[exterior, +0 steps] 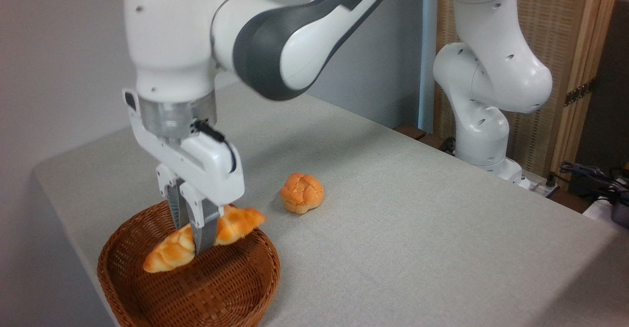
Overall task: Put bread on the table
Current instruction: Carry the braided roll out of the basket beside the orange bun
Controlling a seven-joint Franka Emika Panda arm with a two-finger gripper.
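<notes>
Camera view shows the gripper [194, 236] clamped across the middle of the bread [204, 238], its two fingers squeezing the loaf's waist. The bread hangs clear above the basket [216, 287], which sits directly below the gripper, not yet over the table [417, 228]. The loaf's long axis runs roughly level but tilted, one pointed end dropping down and left of the gripper, the other rising to its right toward the round bun [301, 192], which lies beyond and right of the gripper. The grip looks narrow on a glossy, ridged surface, so the loaf could pivot or slip out, and the low left tip might catch the basket rim during a sideways carry.
</notes>
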